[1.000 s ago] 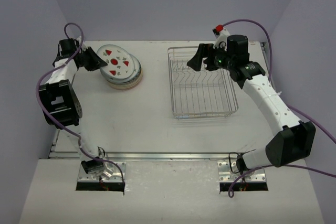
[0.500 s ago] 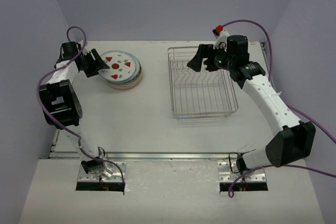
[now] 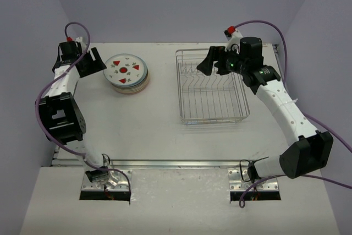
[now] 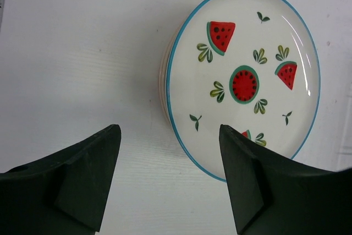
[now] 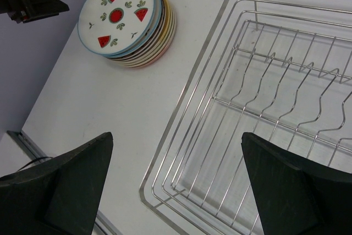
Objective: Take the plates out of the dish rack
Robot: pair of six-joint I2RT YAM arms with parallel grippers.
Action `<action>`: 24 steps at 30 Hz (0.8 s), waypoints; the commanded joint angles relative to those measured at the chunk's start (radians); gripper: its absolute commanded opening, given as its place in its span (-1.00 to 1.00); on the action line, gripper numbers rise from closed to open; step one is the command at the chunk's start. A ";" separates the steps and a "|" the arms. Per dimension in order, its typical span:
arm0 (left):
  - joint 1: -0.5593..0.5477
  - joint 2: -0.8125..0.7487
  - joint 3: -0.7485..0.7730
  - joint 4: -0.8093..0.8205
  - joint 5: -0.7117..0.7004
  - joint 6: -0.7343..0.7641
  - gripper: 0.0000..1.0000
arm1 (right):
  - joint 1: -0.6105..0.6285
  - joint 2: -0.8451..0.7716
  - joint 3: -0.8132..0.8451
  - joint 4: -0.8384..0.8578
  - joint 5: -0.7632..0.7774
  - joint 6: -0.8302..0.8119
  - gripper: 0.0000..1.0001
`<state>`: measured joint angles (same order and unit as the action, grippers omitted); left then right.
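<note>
Bare table (image 3: 162,114) lies open between the plates (image 3: 127,71) and the dish rack (image 3: 214,120) — both stand as barriers.

Seen from above, a white tabletop (image 3: 159,125) fills the middle of a small enclosure. Three plain walls in pale lavender close it in: a back wall (image 3: 181,4) along the far edge, with a left wall (image 3: 22,37) and a right wall (image 3: 330,37) slanting in at either side. A silver metal rail (image 3: 176,163) runs along the tabletop's near edge, above a speckled off-white ledge (image 3: 176,213). Light falls soft and even, leaving only faint shadows on the matte surface.
</note>
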<state>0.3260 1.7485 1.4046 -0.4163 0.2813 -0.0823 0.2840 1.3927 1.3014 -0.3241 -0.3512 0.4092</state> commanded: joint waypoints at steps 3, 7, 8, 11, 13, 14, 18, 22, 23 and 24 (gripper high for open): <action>-0.011 0.019 -0.007 0.049 0.008 0.000 0.42 | 0.001 -0.037 -0.009 0.011 0.009 -0.030 0.98; -0.016 0.047 0.006 0.060 0.046 -0.030 0.42 | 0.001 -0.038 -0.014 0.010 0.009 -0.033 0.98; -0.020 0.057 0.010 0.065 0.059 -0.035 0.43 | 0.001 -0.038 -0.014 0.010 0.009 -0.033 0.97; -0.030 0.079 0.017 0.083 0.149 -0.055 0.43 | 0.001 -0.034 -0.016 0.010 0.007 -0.035 0.98; -0.036 0.094 0.021 0.083 0.169 -0.062 0.43 | 0.001 -0.033 -0.016 0.010 0.006 -0.035 0.98; -0.042 0.102 0.022 0.082 0.178 -0.066 0.43 | 0.001 -0.032 -0.017 0.010 0.005 -0.035 0.98; -0.057 0.116 0.022 0.086 0.177 -0.068 0.43 | 0.001 -0.035 -0.014 0.008 0.006 -0.039 0.98; -0.059 0.122 0.022 0.086 0.189 -0.067 0.43 | 0.001 -0.034 -0.014 0.006 0.006 -0.039 0.98; -0.059 0.122 0.022 0.086 0.192 -0.065 0.43 | 0.001 -0.034 -0.014 0.005 0.006 -0.038 0.98; -0.060 0.121 0.022 0.086 0.195 -0.064 0.44 | 0.001 -0.034 -0.016 0.005 0.005 -0.039 0.98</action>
<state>0.2737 1.8740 1.3933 -0.3775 0.4328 -0.1398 0.2840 1.3830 1.2858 -0.3420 -0.3489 0.3878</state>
